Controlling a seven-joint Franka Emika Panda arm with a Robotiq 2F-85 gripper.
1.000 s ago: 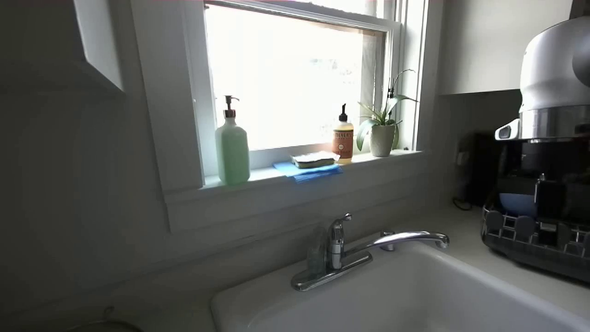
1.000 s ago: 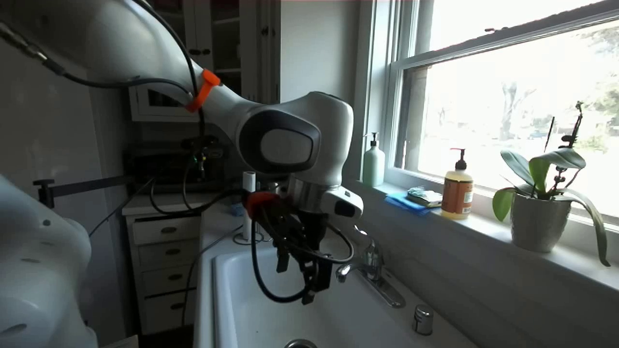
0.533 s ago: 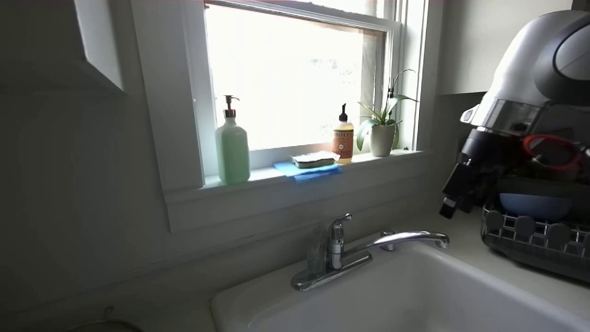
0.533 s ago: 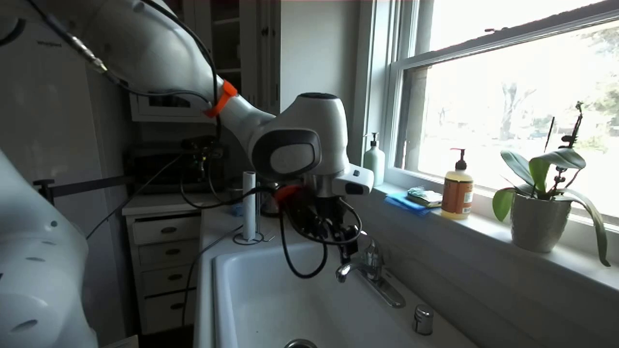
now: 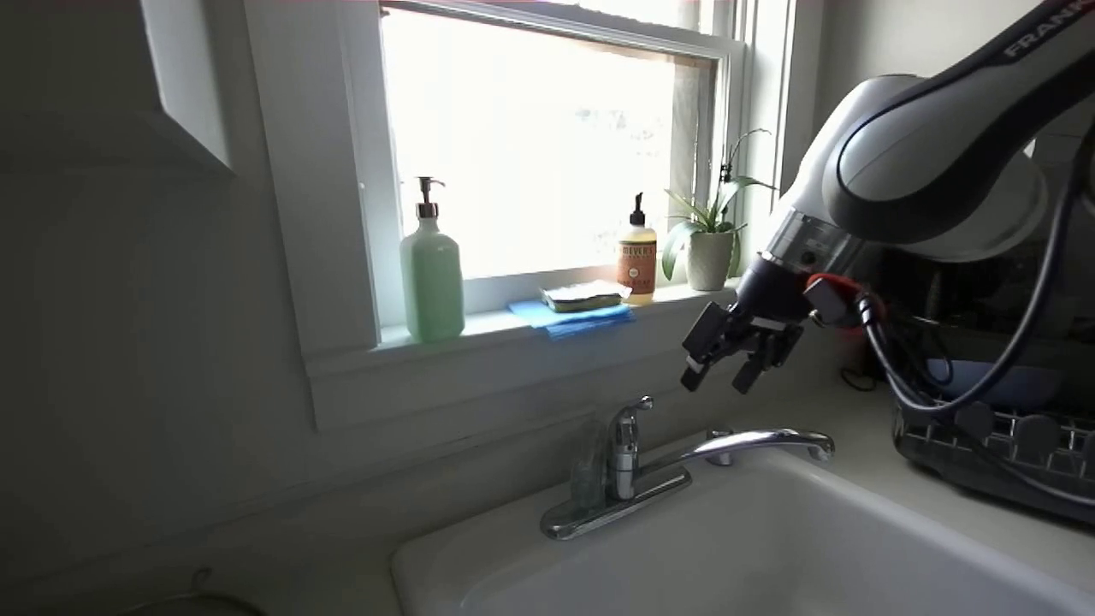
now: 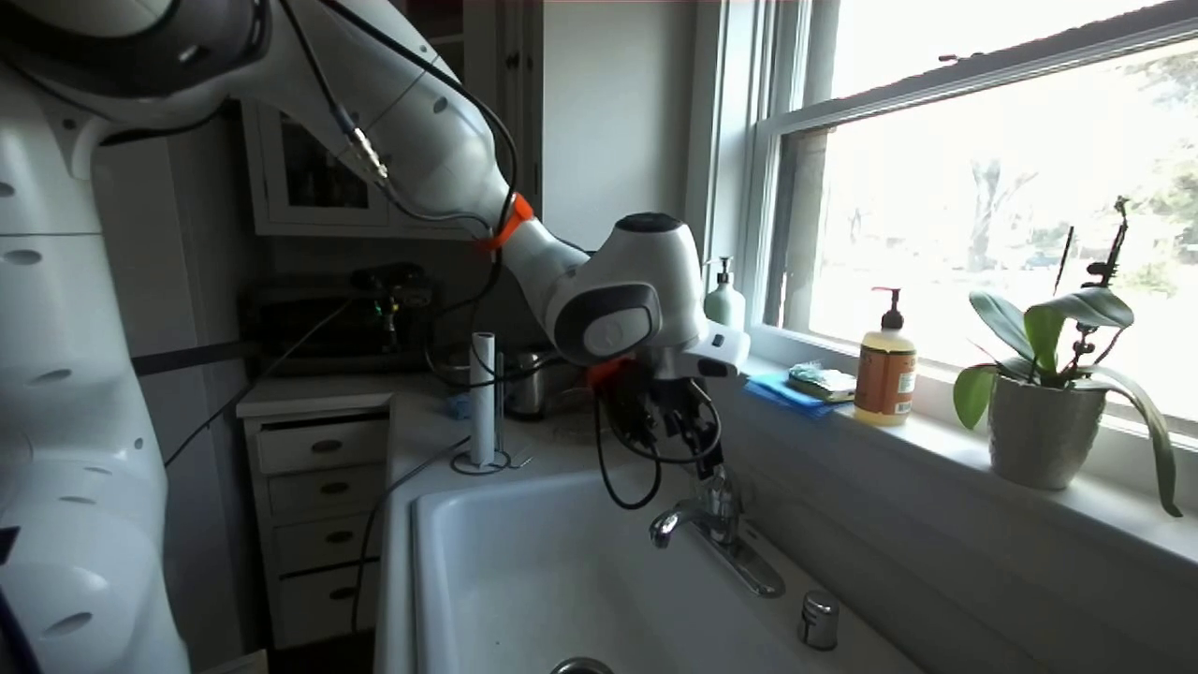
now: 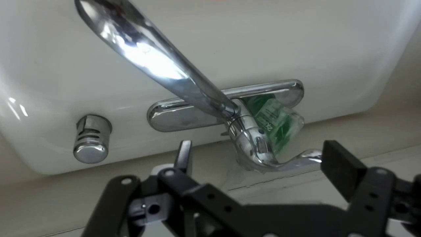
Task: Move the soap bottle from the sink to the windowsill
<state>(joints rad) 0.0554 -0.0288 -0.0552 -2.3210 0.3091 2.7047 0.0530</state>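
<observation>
The soap bottle [image 5: 587, 469] is small, pale and translucent. It stands at the back of the sink [image 5: 453, 556], close beside the faucet's lever handle [image 5: 626, 436]. In the wrist view the bottle [image 7: 278, 123] shows a green label and is partly covered by the faucet. In an exterior view [image 6: 716, 505] the faucet shows but the bottle is hidden. My gripper [image 5: 717, 385] is open and empty, above the faucet spout and right of the bottle. In the wrist view its fingers [image 7: 258, 146] are wide apart, with the faucet handle beyond them. The windowsill [image 5: 492, 323] runs above the sink.
On the sill stand a green pump bottle [image 5: 433, 282], a sponge [image 5: 583, 297] on a blue cloth [image 5: 590, 325], an amber bottle [image 5: 637, 265] and a potted orchid [image 5: 708, 257]. The chrome spout [image 5: 753, 441] reaches over the basin. A dish rack [image 5: 984, 436] stands at right.
The arm has swung over the sink, bringing my open gripper from the rack side to above the faucet. The bottles and other things on the sill have not moved.
</observation>
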